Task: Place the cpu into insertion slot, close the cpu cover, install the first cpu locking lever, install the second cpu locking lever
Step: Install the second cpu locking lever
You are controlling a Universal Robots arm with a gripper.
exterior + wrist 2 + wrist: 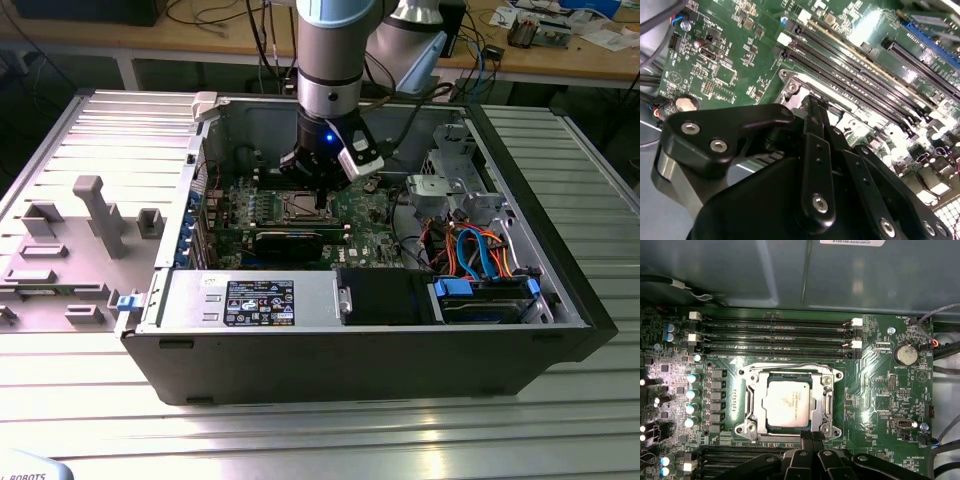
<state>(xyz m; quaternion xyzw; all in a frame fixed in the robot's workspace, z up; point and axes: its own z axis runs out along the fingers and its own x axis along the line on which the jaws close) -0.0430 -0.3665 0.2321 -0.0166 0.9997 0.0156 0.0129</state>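
**Technician A:** Presently, where does the cpu (788,402) sit?

**Technician B:** In the first wrist view the cpu lies flat inside the insertion slot (753,405), its dull silver top facing up. The cpu cover (826,402) is folded down over it, and its silver frame borders the chip on all sides, with the chip showing through the square window.

**Technician A:** And the pincer?

**Technician B:** The pincer (812,436) stands at the edge of the socket nearest the camera, its black fingers (806,437) drawn together with no gap visible between them. It is clenched on nothing that can be made out. In the second wrist view the fingertips (812,107) come down at the silver rim of the socket, beside the long black memory slots (855,75). Contact with the rim cannot be confirmed.

**Technician A:** What surrounds the work area?

**Technician B:** The green motherboard (880,405) carries four memory slots just beyond the socket, a round coin battery (905,353) to one side and a row of cylindrical capacitors (691,395) on the other. In the exterior view the arm (330,60) reaches straight down into the open computer case (360,355), which lies on a ribbed metal desk (300,430). A grey fixture block (95,215) rests on the desk toward the exterior view's left, right up against the case. Blue and orange cables (480,250) run by the drive bay toward the exterior view's right.
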